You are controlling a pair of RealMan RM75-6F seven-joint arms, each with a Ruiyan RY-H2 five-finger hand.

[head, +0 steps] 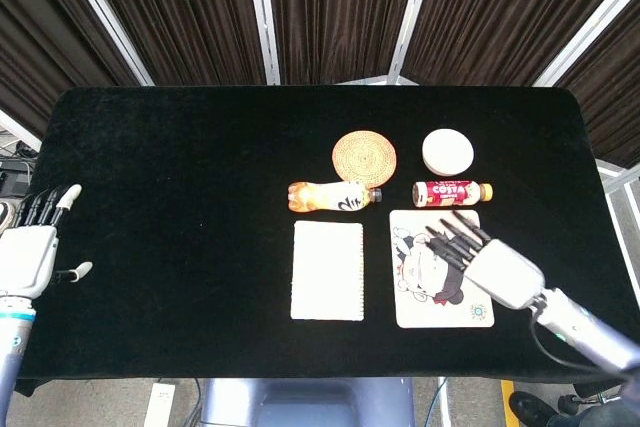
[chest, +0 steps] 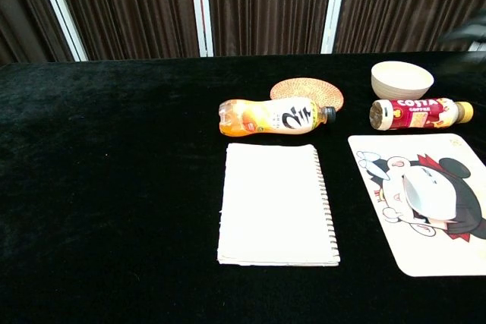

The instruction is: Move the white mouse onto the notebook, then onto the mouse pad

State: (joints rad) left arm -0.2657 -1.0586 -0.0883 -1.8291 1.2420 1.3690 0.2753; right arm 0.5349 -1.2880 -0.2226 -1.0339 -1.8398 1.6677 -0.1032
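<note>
The white mouse [chest: 427, 193] lies on the cartoon-printed mouse pad [chest: 429, 260], with nothing touching it; in the head view the mouse [head: 431, 270] sits near the middle of the pad [head: 440, 313]. The white spiral notebook [chest: 275, 204] lies bare to the pad's left, also seen from the head view as notebook [head: 327, 270]. My right hand [head: 492, 262] hovers lifted over the pad's right side, fingers spread and empty. My left hand [head: 30, 250] hangs open and empty off the table's left edge.
An orange drink bottle [chest: 272, 117] lies behind the notebook, and a Costa coffee bottle [chest: 418, 112] lies behind the pad. Further back sit a woven coaster [chest: 307, 92] and a white bowl [chest: 402, 78]. The black table [chest: 114, 187] stretches left.
</note>
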